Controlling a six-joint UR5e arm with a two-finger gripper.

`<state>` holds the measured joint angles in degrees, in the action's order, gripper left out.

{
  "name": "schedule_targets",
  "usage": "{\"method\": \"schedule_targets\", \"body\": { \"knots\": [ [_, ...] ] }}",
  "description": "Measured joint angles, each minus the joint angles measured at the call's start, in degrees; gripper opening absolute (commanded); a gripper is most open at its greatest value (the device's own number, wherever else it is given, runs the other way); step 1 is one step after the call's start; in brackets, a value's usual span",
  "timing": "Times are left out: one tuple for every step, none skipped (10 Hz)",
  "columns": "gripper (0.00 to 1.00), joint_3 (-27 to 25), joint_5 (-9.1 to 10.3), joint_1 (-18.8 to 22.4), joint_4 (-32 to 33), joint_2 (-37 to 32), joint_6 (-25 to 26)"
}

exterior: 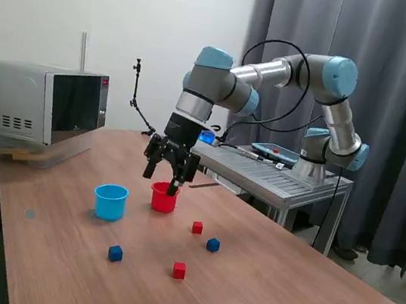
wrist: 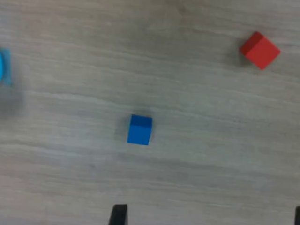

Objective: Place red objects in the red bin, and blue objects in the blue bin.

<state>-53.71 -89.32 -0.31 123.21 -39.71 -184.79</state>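
Observation:
On the wooden table, two red cubes (exterior: pixel 197 228) (exterior: pixel 179 270) and two blue cubes (exterior: pixel 213 244) (exterior: pixel 115 253) lie loose, on the near side of the cups. The red cup (exterior: pixel 164 200) stands beside the light blue cup (exterior: pixel 110 201), which is on the exterior view's left. My gripper (exterior: pixel 161 179) hangs high above the table, open and empty. The wrist view shows a blue cube (wrist: pixel 139 129) in the middle, a red cube (wrist: pixel 260 50) further off and a sliver of the blue cup (wrist: pixel 3 68). My gripper (wrist: pixel 207 218) shows only its two dark fingertips (wrist: pixel 118 214), wide apart.
A microwave (exterior: pixel 38 101) sits at the table's far corner on the exterior view's left. A thin black stand (exterior: pixel 135 84) rises behind the arm. The arm's base stands on a metal side table (exterior: pixel 283 181) on the right, with a grey curtain (exterior: pixel 396 89) behind.

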Motion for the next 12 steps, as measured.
{"method": "schedule_targets", "body": {
  "knots": [
    [1.0,1.07,0.15,-0.08,0.1,1.38,0.17],
    [1.0,1.95,0.22,-0.28,0.15,2.65,0.28],
    [1.0,2.48,0.23,-0.86,0.2,3.73,0.34],
    [1.0,2.88,0.22,-1.63,0.24,4.5,0.37],
    [1.0,3.23,0.21,-2.38,0.26,4.96,0.39],
    [1.0,3.74,0.22,-2.94,0.32,5.45,0.39],
    [1.0,4.57,0.25,-3.34,0.43,6.23,0.4],
    [1.0,5.44,0.48,-3.58,0.52,7.0,0.4],
    [1.0,6.02,1.41,-3.71,0.58,7.57,0.4],
    [1.0,6.28,2.88,-3.77,0.6,8.04,0.4],
    [1.0,6.23,4.19,-3.77,0.62,8.43,0.4],
    [1.0,6.03,5.01,-3.76,0.63,8.72,0.4]
  ]
}}
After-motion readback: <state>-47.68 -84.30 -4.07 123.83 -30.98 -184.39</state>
